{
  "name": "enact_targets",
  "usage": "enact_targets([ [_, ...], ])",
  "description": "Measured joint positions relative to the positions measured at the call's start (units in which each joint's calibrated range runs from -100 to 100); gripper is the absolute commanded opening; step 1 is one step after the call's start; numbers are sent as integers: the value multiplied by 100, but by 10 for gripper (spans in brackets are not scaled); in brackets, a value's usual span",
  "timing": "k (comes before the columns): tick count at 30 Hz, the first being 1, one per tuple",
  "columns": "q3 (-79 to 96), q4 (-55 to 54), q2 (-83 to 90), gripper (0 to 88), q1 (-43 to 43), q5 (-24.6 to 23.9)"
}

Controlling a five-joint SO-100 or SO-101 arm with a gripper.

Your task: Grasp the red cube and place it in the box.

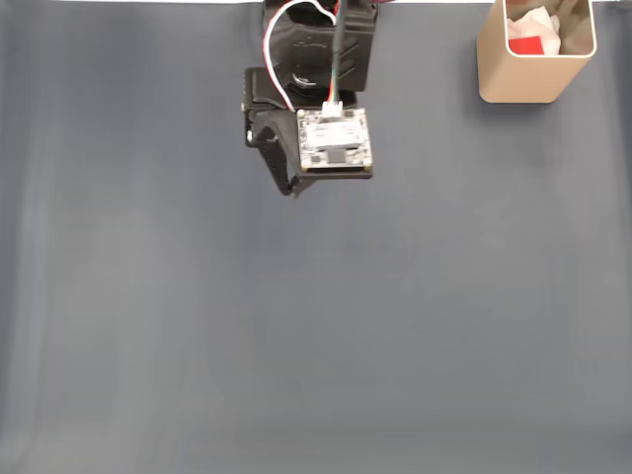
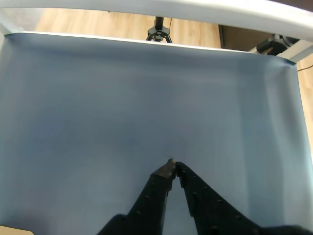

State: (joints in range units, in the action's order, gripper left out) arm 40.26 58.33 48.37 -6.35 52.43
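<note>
**Fixed view: cube already sat inside the box, gripper empty and well off to the left**

In the fixed view, the red cube lay inside the box, at the top right corner of the frame, tucked against a white crumpled wad that shared the same pale interior. The box stood upright on the grey worktop, its opening facing the camera.

From the cube, the gripper was well apart, away to the left and a little lower in that view, hanging under the arm's black body and the small circuit board with its white and red wires.

In the wrist view I saw the gripper with its two dark tips drawn together, clenched on nothing, over bare grey worktop. No cube lay ahead of it there.

I judged that the placing was done: the cube lay in the box and nothing was in the jaws. If I had to reach the cube again, the move would run rightward and up across the fixed view, then down into the box's mouth.
</note>
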Motion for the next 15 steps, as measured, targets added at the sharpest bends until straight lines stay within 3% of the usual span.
enact_targets([
  [15,2350,-626,1427,4,-195,29],
])
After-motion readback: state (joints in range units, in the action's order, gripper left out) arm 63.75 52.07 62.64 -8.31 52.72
